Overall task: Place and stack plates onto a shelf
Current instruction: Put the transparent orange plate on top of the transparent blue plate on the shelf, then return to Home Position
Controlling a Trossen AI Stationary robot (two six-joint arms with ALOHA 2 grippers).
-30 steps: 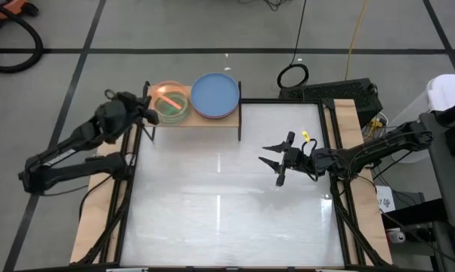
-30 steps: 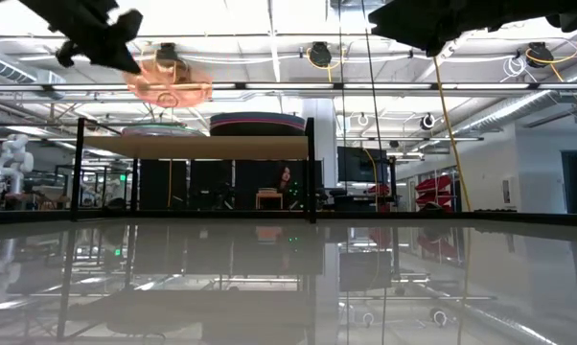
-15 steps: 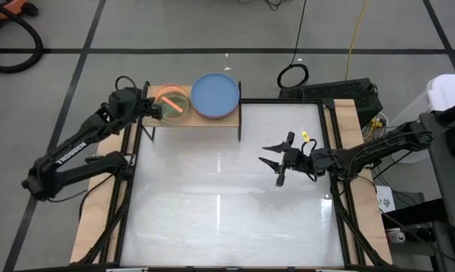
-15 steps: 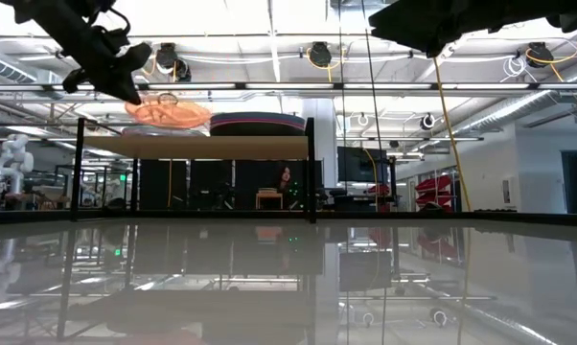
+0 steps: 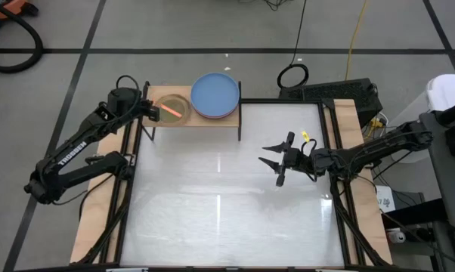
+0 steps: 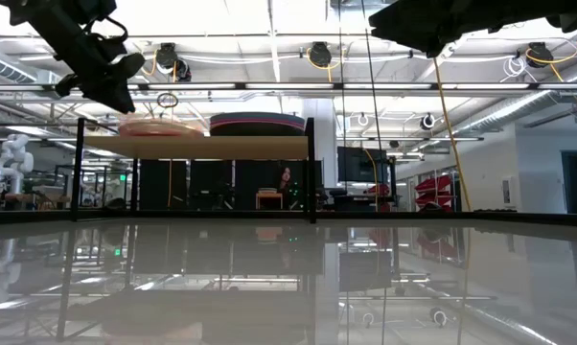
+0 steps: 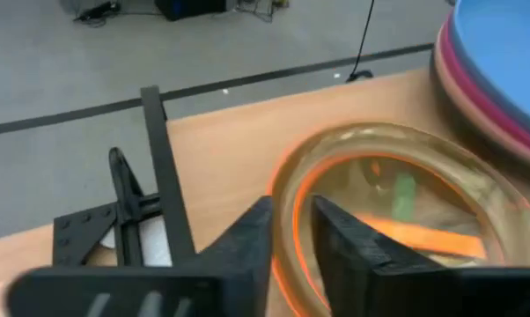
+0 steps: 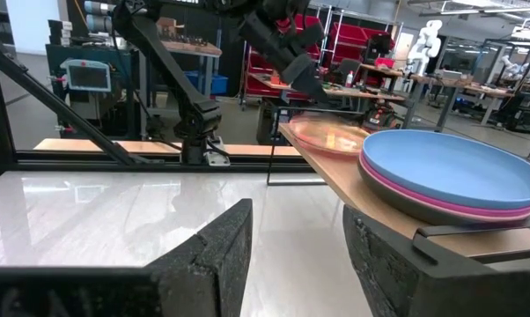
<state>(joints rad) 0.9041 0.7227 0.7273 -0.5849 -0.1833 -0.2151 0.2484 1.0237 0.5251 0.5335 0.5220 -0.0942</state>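
Two stacks of plates sit on the shelf (image 5: 193, 119): a translucent orange plate (image 5: 172, 108) tops the small pile at one end, just beside the blue plate (image 5: 215, 94) capping the larger pile. The left gripper (image 5: 147, 111) straddles the orange plate's rim, fingers slightly parted. The right gripper (image 5: 275, 160) hovers spread over the table (image 5: 227, 219), well apart from the shelf.

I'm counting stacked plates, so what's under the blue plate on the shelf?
Under the blue plate a magenta plate shows as a rim, with a dark grey plate beneath it on the shelf. Anything between or beneath those is covered.
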